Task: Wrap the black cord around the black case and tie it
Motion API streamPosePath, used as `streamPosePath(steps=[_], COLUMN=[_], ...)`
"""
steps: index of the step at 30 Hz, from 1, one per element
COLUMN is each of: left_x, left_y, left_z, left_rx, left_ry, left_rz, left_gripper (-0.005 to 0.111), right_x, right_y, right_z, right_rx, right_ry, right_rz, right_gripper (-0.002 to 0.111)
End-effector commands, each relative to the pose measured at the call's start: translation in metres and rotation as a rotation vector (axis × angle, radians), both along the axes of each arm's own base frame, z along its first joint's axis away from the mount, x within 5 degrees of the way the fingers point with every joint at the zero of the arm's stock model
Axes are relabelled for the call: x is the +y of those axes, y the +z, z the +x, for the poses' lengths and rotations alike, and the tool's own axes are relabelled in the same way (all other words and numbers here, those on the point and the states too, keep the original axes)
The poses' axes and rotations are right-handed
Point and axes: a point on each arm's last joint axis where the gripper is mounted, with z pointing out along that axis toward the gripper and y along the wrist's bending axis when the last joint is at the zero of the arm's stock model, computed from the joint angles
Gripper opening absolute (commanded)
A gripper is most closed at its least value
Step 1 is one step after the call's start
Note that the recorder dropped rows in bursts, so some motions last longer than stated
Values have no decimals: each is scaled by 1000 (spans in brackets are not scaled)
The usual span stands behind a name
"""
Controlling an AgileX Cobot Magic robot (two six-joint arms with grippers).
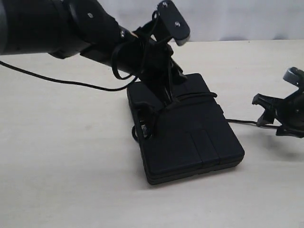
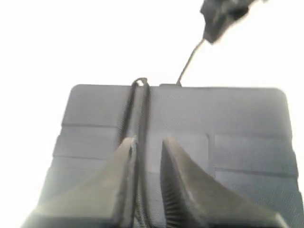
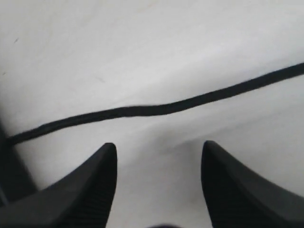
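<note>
Black cord (image 1: 200,96) across black case (image 1: 190,137)

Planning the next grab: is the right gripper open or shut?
Open: the right gripper has its jaws wide apart, the black cord lying clear of them.

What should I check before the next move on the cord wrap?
1. Right gripper open: ok.
2. Cord between its jaws: not ok; it lies on the table beyond the fingertips.
3. Cord laid across the case: ok.
4. Left gripper down over that strand: not ok; it is raised above the case.
5. Left grip firm on the cord: cannot tell; a gap shows between the jaws.
</note>
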Motion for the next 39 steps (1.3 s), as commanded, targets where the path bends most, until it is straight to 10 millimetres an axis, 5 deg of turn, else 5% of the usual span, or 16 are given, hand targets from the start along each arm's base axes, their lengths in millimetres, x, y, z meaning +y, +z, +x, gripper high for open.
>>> streamPosePath(steps=[1,15,19,23,29,35,39], left_x=[14,50,72,75,74,71,66], left_y=[28,22,19,19,16,0,-12], left_z=[2,18,27,29,27,31,38], left_rx=[-27,67,107,108,131,177,167], left_ry=[90,116,135,145,129,123,121], left_rz=[-80,-1,39,37,47,69,53], left_gripper=[18,18,18,18,18,18,18], right_x=[-15,-10,13,35,40,40,40], right_y=[-22,-56,-65,-71,-71,-93,-91], right_z=[-6,41,80,102,104,100,105], right_rx=[-24,-57,-18,124,215,262,201], right_ry=[-171,-118,88,216,293,333,355], right_rz=[32,207,250,51,-148,-146,-165], right_gripper=[51,51,49,41,39,4,4])
